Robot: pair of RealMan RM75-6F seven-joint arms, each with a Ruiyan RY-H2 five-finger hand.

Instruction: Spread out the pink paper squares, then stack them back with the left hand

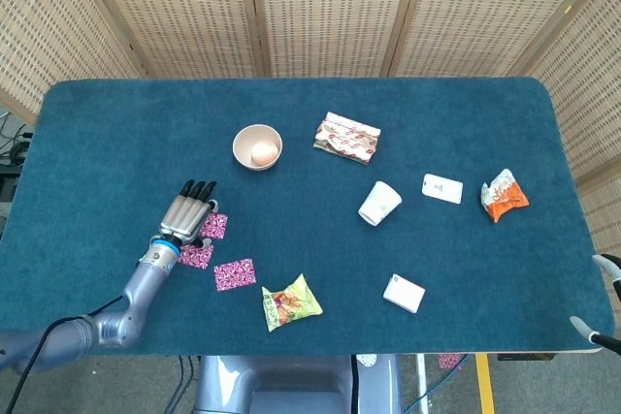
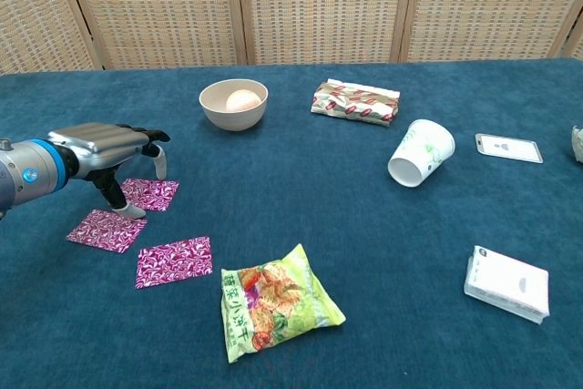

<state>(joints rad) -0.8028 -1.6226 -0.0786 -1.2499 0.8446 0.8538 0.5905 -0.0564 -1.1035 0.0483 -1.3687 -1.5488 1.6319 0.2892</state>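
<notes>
Nearest the robot, a green snack bag (image 2: 276, 311) is seen beside three pink paper squares (image 2: 174, 261), spread apart on the blue table (image 2: 301, 198). The left hand (image 2: 107, 154) is held over the farthest square (image 2: 151, 193), fingers curved downward, one fingertip planted at its edge; nothing is gripped. A white box (image 2: 506, 283), tipped paper cup (image 2: 420, 152) and card (image 2: 508, 148) lie rightward; their print cannot be read. Farther back are a bowl (image 2: 234, 103) and wrapped packet (image 2: 355, 101). The right hand (image 1: 597, 328) is cut off.

text: none legible | snack bag (image 2: 276, 311): print too small to read
</notes>
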